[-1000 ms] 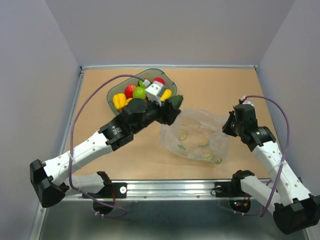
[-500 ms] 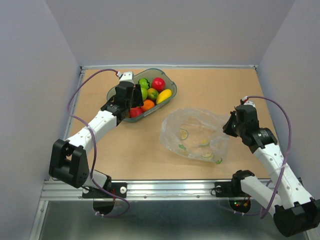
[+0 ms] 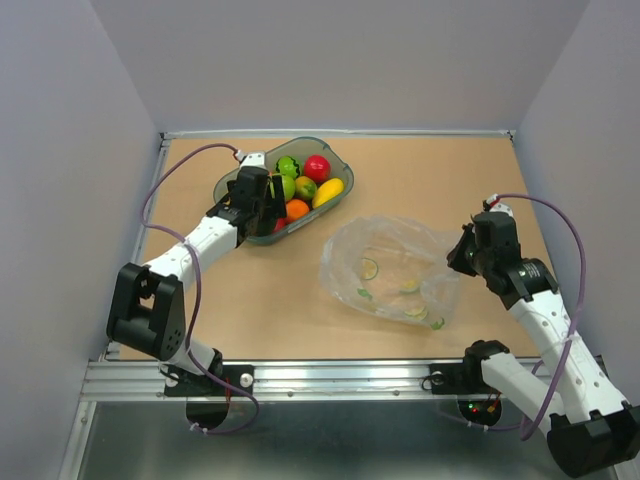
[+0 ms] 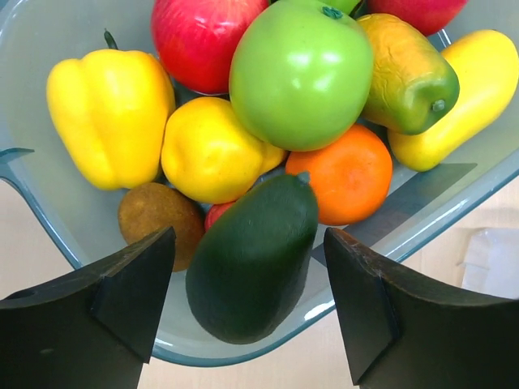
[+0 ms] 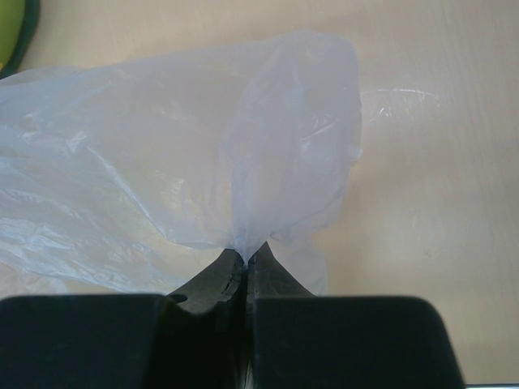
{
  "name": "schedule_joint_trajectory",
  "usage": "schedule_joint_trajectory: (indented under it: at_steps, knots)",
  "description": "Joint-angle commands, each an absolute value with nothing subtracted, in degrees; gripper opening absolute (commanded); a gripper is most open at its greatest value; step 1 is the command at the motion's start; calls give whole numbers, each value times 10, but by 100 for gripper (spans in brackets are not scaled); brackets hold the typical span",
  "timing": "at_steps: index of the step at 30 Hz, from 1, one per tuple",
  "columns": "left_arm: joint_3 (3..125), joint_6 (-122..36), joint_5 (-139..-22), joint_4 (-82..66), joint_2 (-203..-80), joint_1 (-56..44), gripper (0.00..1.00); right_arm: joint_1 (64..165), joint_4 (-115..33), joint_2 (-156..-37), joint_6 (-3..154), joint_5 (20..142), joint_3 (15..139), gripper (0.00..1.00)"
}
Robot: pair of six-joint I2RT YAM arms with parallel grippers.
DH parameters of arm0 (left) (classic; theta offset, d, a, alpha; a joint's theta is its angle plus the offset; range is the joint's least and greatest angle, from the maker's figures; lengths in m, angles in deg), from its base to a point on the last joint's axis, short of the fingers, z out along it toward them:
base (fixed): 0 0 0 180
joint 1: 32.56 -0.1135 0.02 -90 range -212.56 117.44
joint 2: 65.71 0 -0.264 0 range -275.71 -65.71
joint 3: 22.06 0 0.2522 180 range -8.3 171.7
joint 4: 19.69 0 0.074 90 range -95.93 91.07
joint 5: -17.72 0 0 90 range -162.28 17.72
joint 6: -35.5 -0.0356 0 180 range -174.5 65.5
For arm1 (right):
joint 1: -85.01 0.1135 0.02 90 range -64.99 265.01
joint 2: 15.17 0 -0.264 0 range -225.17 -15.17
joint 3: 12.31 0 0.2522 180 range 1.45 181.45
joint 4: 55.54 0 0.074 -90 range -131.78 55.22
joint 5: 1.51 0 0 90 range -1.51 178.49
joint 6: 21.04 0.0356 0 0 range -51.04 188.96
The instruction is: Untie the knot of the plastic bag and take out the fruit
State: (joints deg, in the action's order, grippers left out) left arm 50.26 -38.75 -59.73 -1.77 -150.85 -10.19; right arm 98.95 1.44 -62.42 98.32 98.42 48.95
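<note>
Tan table (image 3: 450,180): plastic bag (image 3: 390,275) lies flat right of centre and has lime slices in it, its right edge pinched in the closed right gripper (image 5: 245,259). Grey tray (image 3: 302,140) near the far-left corner holds the fruit (image 4: 300,73), and the left gripper (image 4: 250,239) hangs wide over the avocado (image 4: 243,284) at the tray's near wall. Lift left straight up so neither finger drags the avocado over the rim.

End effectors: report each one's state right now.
Left end effector: open, holding nothing, above the tray.
Right end effector: shut on the bag.
</note>
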Motion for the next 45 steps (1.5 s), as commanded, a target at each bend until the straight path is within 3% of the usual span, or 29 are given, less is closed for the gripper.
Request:
schedule_joint_trajectory:
  at_steps: [1,8,17,20,22,25,26,28,29,30,36,45]
  knots:
    - [506,-379,-588,-21,-1475,-107,86,989,14,-624,984,995,534,1]
    - [511,-375,-572,9,-1397,-108,86,989,13,-666,972,1048,570,1]
    - [556,-382,-487,101,-1231,-108,87,988,14,-788,937,1263,684,1]
    - [557,-379,-437,124,-1158,-108,87,985,12,-803,934,1320,711,6]
    - [556,-377,-411,146,-1119,-108,88,981,11,-806,935,1348,718,12]
    - [540,-383,-387,160,-1010,-108,88,981,10,-789,941,1378,710,34]
    - [535,-382,-375,160,-987,-108,89,981,10,-782,943,1381,707,55]
    - [519,-382,-354,163,-928,-108,89,980,9,-758,940,1378,701,78]
    - [516,-382,-346,167,-913,-108,90,981,8,-749,934,1376,700,95]
    - [516,-379,-339,182,-902,-108,90,981,8,-741,930,1369,699,100]
    - [539,-381,-307,254,-849,-107,90,981,8,-642,897,1329,716,100]
    - [572,-424,-269,304,-800,-108,90,981,-12,-442,792,1171,732,100]
